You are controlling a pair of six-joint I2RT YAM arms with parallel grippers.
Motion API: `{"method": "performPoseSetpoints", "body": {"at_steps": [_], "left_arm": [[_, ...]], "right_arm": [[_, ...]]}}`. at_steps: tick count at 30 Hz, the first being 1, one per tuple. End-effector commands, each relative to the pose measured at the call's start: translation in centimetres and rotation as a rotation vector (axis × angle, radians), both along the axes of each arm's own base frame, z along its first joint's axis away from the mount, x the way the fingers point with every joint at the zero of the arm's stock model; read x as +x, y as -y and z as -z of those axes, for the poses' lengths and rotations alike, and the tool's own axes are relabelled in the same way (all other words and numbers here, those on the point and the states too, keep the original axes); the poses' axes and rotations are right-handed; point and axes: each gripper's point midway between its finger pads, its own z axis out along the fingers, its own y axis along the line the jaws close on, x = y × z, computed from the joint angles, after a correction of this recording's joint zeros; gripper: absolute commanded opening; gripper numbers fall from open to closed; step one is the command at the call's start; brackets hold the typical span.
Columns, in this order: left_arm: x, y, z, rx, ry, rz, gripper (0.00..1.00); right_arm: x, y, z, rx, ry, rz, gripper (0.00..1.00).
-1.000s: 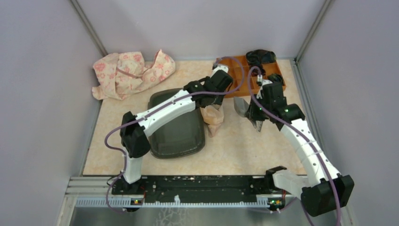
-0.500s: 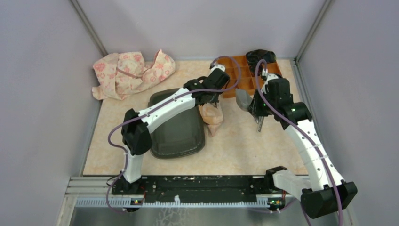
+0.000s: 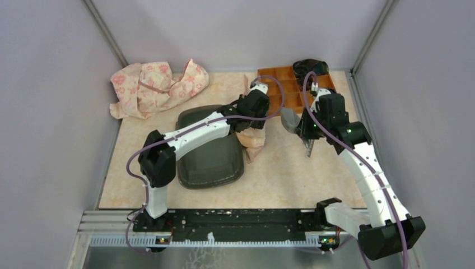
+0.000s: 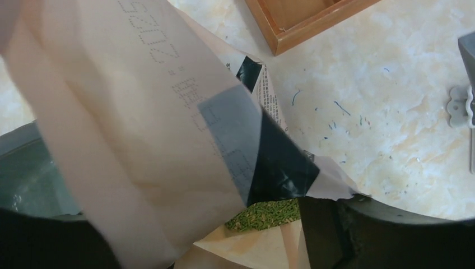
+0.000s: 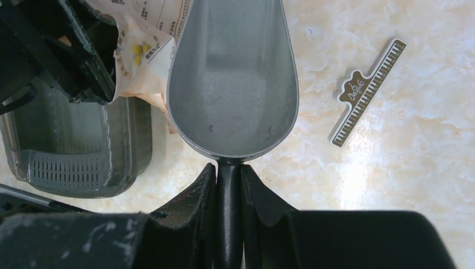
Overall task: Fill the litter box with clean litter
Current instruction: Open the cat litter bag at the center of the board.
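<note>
Looks like the scooping stage to me, with nothing moved over yet. The right hand point(image 5: 228, 174) is clamped tight on the handle of the grey metal scoop point(image 5: 234, 84), and the bowl is bare. Just ahead of that hand, by the scoop's tip, is the peach bag point(image 4: 129, 129), with the left hand point(image 3: 250, 115) right on top of it. The left hand isn't pinching the bag, just open around it, and its own view is about half paper.

The clean litter point(image 4: 263, 212) shows as a green patch down in the bag's mouth, close under the left hand. The litter box point(image 3: 210, 159) sits on the surface point(image 3: 291, 168) just beside the bag, back toward the left arm's base, and I see no granules in it.

My guess for the next move: hold the bag mouth open and steady, dip the scoop in, then carry it over the box rim without spilling.
</note>
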Motion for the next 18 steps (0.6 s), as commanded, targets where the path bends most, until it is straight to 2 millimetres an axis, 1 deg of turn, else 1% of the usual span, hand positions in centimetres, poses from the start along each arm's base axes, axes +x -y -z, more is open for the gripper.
{"method": "performPoseSetpoints", "body": {"at_steps": [1, 4, 7, 9, 13, 14, 18], "left_arm": [[-0.6, -0.3, -1.7, -0.046, 0.037, 0.059, 0.79], [-1.1, 0.2, -3.0, -0.071, 0.059, 0.090, 0.84], [-1.5, 0.8, -4.5, -0.098, 0.075, 0.118, 0.83], [-1.7, 1.2, -5.6, -0.120, 0.077, 0.133, 0.81], [-1.9, 2.1, -8.5, -0.161, 0.074, 0.168, 0.75], [-2.1, 2.6, -9.6, -0.185, 0.073, 0.191, 0.75], [-3.0, 3.1, -12.1, -0.230, 0.056, 0.223, 0.73]], "right_arm": [[0.6, -0.1, -3.3, 0.029, 0.114, -0.004, 0.00], [0.7, -0.1, -3.2, 0.030, 0.112, -0.005, 0.00], [0.8, -0.2, -3.4, 0.033, 0.116, -0.005, 0.00], [0.8, -0.4, -3.9, 0.040, 0.121, -0.014, 0.00], [0.5, -0.9, -6.2, 0.053, 0.144, -0.062, 0.00], [0.4, -1.1, -7.3, 0.057, 0.160, -0.074, 0.00], [-0.1, -1.0, -9.7, 0.067, 0.189, -0.081, 0.00]]}}
